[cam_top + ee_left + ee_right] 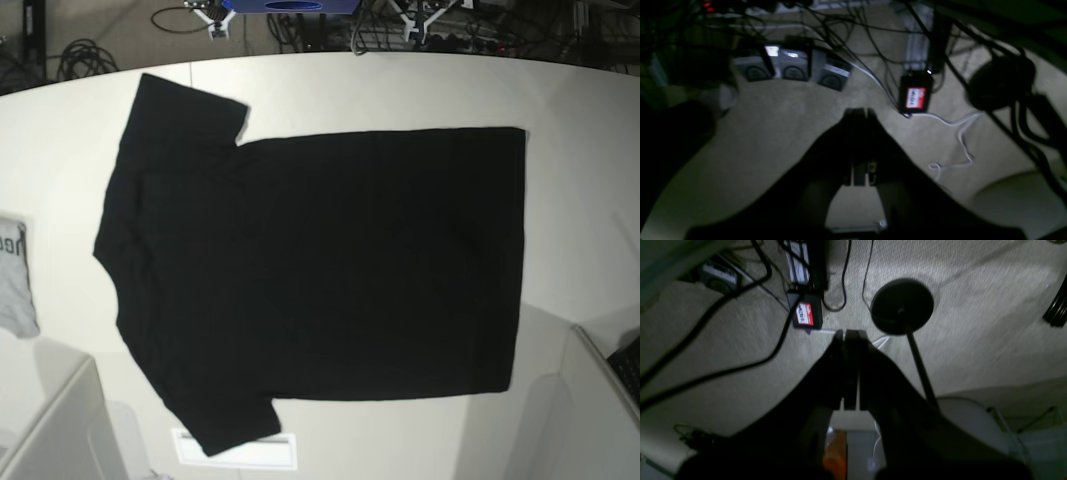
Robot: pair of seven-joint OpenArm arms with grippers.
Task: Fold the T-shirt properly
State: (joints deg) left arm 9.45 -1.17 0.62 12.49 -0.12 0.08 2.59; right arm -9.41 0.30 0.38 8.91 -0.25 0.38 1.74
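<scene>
the t-shirt (pixel 320 270) lies spread flat and plain side up across the middle of the tabletop (pixel 570 110), unfolded: its collar and both short sleeves sit toward the left edge, one sleeve reaching near the far left corner and the other near the near edge, while the straight hem runs parallel to the right edge and stops short of it. no crease or fold line shows anywhere on the cloth, so by the look of it the folding has not begun and every fold is left to do. a small grey cloth (pixel 14 275) with dark lettering rests at the left edge, just apart from the shirt, and a pale label or slip (pixel 240 452) peeks out from under the lower sleeve at the near edge. neither arm appears over the tabletop in the base view. in the wrist views the left gripper (pixel 860 111) and the right gripper (pixel 850 333) both have their jaws pressed together with nothing between them, and each hangs over carpeted floor strewn with cables (pixel 713 370), a red-labelled box (pixel 916 97) and a round black stand base (pixel 902 306), well away from the shirt.
</scene>
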